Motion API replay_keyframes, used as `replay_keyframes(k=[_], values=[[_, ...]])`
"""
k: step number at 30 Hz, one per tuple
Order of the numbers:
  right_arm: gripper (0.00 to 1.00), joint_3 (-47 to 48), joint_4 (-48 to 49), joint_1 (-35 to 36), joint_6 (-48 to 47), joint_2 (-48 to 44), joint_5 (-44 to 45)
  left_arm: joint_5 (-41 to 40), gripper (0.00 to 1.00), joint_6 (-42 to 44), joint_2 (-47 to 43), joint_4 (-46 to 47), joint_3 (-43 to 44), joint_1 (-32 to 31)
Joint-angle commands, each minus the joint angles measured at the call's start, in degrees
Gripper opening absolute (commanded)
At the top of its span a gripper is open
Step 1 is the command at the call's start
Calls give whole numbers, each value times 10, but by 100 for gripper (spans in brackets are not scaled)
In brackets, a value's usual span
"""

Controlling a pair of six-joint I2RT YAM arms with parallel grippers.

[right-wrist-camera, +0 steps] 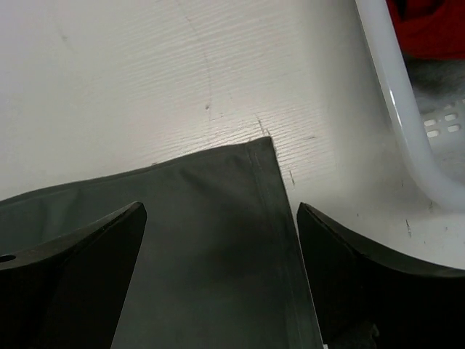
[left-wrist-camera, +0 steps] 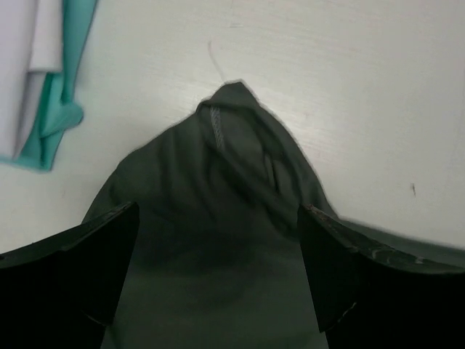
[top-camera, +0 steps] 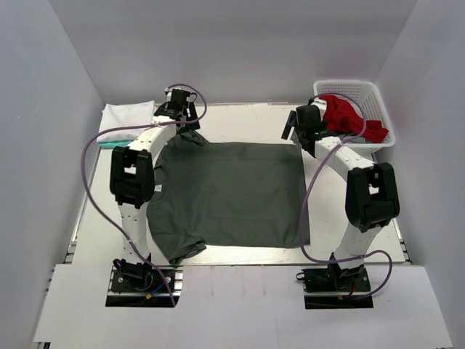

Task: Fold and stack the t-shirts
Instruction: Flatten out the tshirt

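Left gripper (left-wrist-camera: 218,276) and right gripper (right-wrist-camera: 218,280) gape wide over one dark grey t-shirt (top-camera: 232,196); one white t-shirt (top-camera: 127,116) lies far left.

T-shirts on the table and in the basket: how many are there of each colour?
Dark grey t-shirt: 1
White t-shirt: 1
Teal t-shirt: 1
Red t-shirt: 1
Total: 4
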Motion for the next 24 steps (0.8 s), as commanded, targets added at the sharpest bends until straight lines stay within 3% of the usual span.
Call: replay_keyframes(k=[1, 8, 13, 19, 24], values=[[90, -27, 25, 5, -4, -79, -38, -2, 100, 4, -117, 18, -75, -2], [90, -152, 3, 22, 18, -163, -107, -44, 100, -50, -232, 0, -241, -8], [90, -259, 4, 35, 48, -214, -118, -4, 100, -65, -267, 45, -360, -8], [90, -298, 16, 38, 57, -201, -154, 28, 100, -73, -217, 58, -367, -8], [90, -240, 3, 29, 67, -103, -121, 34, 100, -73, -148, 52, -326, -8]])
